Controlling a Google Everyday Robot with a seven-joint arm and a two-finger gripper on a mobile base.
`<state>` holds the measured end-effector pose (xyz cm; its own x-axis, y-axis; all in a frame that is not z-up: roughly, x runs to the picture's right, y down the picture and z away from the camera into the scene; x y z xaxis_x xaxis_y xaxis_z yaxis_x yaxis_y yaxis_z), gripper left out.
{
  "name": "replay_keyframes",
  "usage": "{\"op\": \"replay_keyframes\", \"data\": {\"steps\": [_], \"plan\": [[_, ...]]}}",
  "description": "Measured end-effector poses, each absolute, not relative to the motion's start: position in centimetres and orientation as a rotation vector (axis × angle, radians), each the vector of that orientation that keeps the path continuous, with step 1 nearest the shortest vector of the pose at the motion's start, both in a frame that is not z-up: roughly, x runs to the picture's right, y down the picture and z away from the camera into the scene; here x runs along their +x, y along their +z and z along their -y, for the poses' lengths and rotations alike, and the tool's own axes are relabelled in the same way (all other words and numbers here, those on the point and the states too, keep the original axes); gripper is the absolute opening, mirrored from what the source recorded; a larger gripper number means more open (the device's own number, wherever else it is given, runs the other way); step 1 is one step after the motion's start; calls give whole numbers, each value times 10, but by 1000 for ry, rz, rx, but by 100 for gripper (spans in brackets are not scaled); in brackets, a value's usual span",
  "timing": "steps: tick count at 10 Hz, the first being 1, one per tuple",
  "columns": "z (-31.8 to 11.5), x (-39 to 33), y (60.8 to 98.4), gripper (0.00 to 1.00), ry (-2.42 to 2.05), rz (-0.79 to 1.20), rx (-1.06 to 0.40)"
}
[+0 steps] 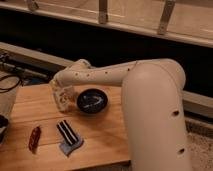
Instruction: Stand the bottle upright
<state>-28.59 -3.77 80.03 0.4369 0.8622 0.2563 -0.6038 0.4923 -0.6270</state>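
The arm reaches in from the big pale body at the right of the frame and ends at the pincer (61,94), which hangs at centre left over the wooden surface (110,135), just left of the black bowl (92,100). The bottle (65,103) cannot be made out; the pale shape there is the pincer itself. From this view I cannot tell how wide the pincer stands, nor whether it has hold of the bottle or merely rests beside it. What the coming move turns on is the bottle's long axis. It cannot be seen here, so the lean cannot be judged with confidence. If the base is flat on the wood, the bottle probably only needs to be let go cleanly. If it tilts, it should be righted first. The red item (34,138) and the striped piece (68,133) lie lower left, well apart from all this.
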Motion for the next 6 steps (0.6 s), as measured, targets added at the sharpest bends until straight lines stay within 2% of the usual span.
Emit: {"op": "replay_keyframes", "data": {"steps": [2,3,5,6], "plan": [[44,-285,802,33,932,615,-457],[47,-286,803,37,916,624,-443],[52,-288,803,28,903,654,-420],[54,-287,803,18,902,660,-415]]}}
